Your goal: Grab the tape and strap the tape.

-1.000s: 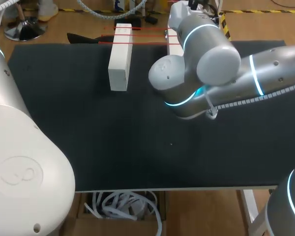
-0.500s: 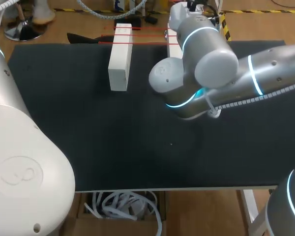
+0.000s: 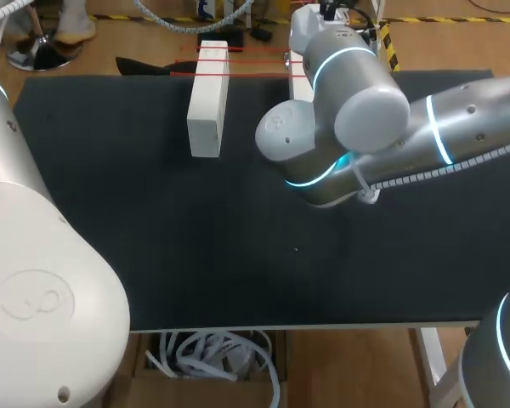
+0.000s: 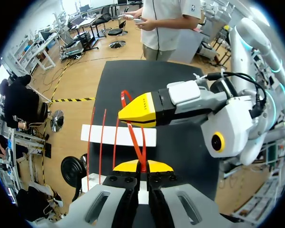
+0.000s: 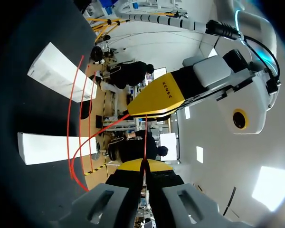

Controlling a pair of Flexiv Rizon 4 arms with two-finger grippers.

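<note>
Thin red tape (image 4: 135, 142) comes as a narrow flat strand straight out of our left gripper (image 4: 142, 166), whose yellow-tipped fingers are pressed together on it. Just ahead of those fingers it rises to our right gripper (image 4: 128, 114) and curls into a small loop beside that tip. In the right wrist view that gripper's own fingers are likewise closed on a strand that runs ahead to the left gripper. It is hair-thin there, so it is probably the same piece, but we cannot be sure. More strands run ahead of and beside both pairs of fingers. They cross two white rectangular blocks (image 3: 207, 100) that lie on the black-covered table (image 3: 153, 246).

We judge the tape to be light, limp and rather slick, quick to twist or slide through a loose pinch. It is best held flat across the pads, close to the stretch being strapped. It should be kept gently taut between our two grips, so that it neither sags nor pulls the blocks askew.
</note>
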